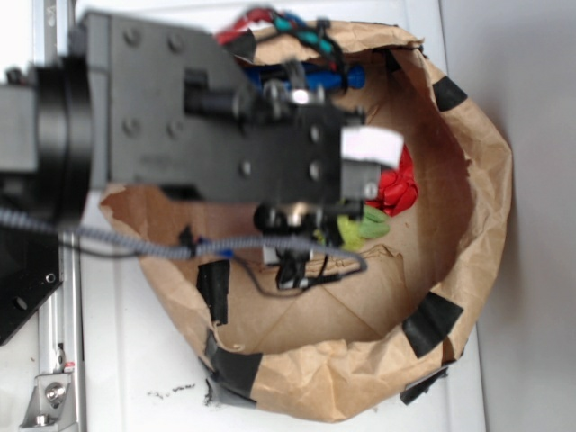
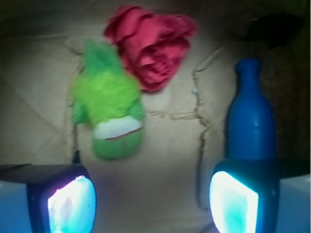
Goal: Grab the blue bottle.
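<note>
**Gripper spread over the bag floor, blue bottle beside one finger**

In your wrist view the gripper stands with its two fingers wide apart and nothing between them but bare brown paper. One pad sits at the lower left of that view, the other at the lower right.

The blue bottle lies on the paper floor of the brown paper bag, right behind the lower-right pad, which covers its base. Its thinner neck points away from the camera toward the far wall of the bag. It is not between the fingers; it lies off to that side of the gap.

You can see the green plush toy across the floor from the bottle, well apart from it, its white-and-green end nearest the camera. The crumpled red cloth touches the plush at the far end, near the bag's far wall.

In the exterior view the arm hides most of the bag floor. Only a strip of the bottle shows past the arm, close to the bag's rim, with bits of red and green at the gripper's tip.
</note>
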`<action>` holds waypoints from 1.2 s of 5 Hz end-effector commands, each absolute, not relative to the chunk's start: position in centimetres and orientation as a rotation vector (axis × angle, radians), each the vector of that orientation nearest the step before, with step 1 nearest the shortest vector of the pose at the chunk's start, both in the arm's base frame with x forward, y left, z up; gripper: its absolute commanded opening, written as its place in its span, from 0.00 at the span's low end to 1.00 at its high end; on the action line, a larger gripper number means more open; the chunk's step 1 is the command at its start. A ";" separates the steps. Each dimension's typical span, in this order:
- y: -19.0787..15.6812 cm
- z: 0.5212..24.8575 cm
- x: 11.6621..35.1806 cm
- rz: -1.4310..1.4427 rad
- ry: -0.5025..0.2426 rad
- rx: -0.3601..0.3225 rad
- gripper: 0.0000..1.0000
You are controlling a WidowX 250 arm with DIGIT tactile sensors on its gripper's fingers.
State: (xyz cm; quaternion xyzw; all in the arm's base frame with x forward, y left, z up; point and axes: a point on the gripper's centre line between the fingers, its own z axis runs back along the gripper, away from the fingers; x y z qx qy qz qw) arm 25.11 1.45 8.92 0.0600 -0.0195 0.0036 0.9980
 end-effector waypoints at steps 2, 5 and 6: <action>5.3 10.7 26.4 0.020 -0.039 0.256 1.00; 5.5 10.7 26.0 0.015 -0.023 0.349 1.00; 5.5 10.7 26.0 0.015 -0.023 0.349 1.00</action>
